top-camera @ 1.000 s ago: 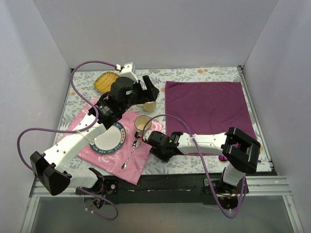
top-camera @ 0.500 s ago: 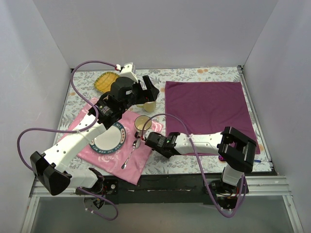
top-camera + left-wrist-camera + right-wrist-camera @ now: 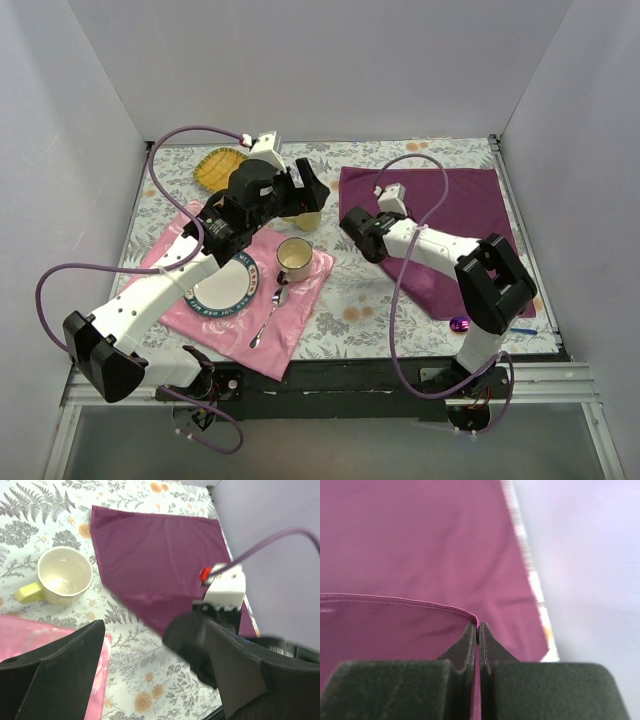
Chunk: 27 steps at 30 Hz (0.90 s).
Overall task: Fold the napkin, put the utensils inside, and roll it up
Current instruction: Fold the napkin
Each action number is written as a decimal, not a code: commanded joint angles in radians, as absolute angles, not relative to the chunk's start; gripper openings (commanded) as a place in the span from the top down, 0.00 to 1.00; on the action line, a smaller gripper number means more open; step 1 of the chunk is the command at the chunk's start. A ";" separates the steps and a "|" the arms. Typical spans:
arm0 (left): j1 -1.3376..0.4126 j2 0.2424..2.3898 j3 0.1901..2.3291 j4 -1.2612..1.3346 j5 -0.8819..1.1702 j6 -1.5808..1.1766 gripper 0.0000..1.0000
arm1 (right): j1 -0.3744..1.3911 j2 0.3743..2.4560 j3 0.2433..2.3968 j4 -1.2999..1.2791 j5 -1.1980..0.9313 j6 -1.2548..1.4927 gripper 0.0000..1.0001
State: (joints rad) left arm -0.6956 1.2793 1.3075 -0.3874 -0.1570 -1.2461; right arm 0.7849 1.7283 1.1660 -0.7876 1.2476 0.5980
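Table (image 3: 360, 300): floral cover, pale walls (image 3: 330, 60) on three sides. Napkin (image 3: 455, 205): far right of table, one corner lifted (pinched in right gripper (image 3: 477, 632), jaws closed). Left gripper (image 3: 308, 188): jaws wide, holding nothing.

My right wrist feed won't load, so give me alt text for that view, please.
The right hand is shut on the hemmed edge of the dark purple napkin, holding it above the rest of the cloth spread flat below. A pale wall fills the right side.
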 commanded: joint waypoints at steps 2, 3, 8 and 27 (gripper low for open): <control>-0.693 1.287 1.282 -0.408 -0.138 -1.227 0.19 | 0.634 1.821 1.250 -0.705 1.476 0.536 0.99; -0.692 1.293 1.285 -0.413 -0.138 -1.223 0.19 | 0.620 1.825 1.243 -0.615 1.462 0.412 0.99; -0.693 1.341 1.307 -0.434 -0.140 -1.206 0.19 | 0.577 1.657 1.026 0.101 0.930 -0.092 0.99; -0.693 1.466 1.339 -0.420 -0.106 -1.227 0.19 | 0.253 1.782 1.206 0.147 0.483 -0.403 0.99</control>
